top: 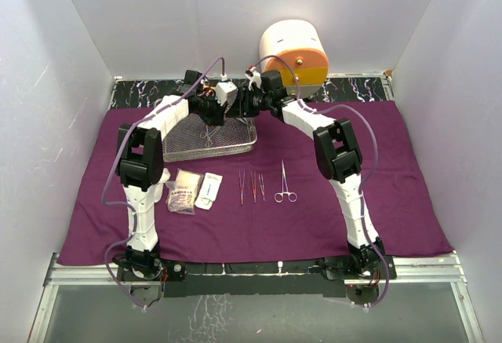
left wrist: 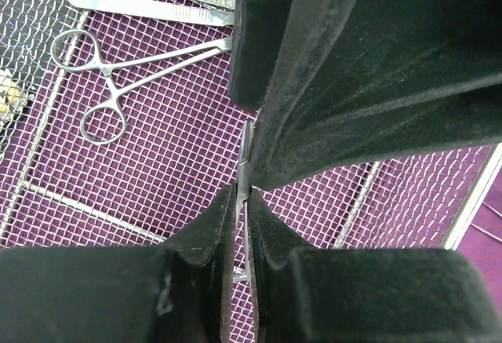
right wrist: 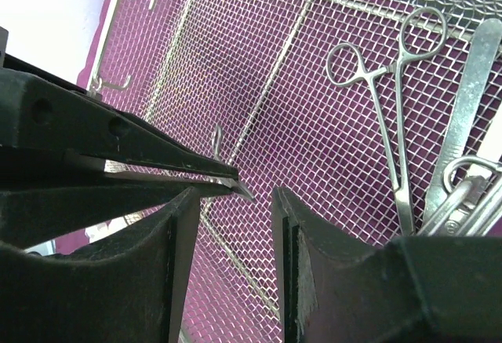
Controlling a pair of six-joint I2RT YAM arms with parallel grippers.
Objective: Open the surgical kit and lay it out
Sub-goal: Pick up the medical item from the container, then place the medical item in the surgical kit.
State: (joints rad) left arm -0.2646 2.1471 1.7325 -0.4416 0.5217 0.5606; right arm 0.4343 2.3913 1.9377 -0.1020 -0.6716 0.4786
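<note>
Thin instrument (left wrist: 247, 155) inside left gripper (left wrist: 241, 202)

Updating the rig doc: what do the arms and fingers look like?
The left arm and right arm match: white links with black joint housings. A lavender cable loops alongside each. The fingers are black, blocky and matte-padded. No markings are visible.

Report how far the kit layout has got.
Done: purple cloth spread; packets, tweezers and ring-handled forceps laid in a row. In hand: left gripper pinches a thin instrument over the tray; right gripper open beside it. Remaining: second forceps and flat handles in the tray.
</note>
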